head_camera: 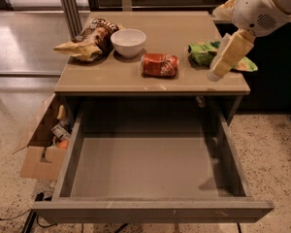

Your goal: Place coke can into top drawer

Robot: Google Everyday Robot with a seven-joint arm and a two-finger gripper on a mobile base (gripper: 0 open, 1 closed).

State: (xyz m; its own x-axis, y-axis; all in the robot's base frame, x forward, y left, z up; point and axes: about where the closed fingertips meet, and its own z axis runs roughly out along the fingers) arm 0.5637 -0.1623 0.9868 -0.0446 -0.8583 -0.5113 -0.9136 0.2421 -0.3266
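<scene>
Your gripper (215,74) hovered at three o'clock of the coke can (160,65), grip state unclear; the top drawer (150,210) stood open.
</scene>
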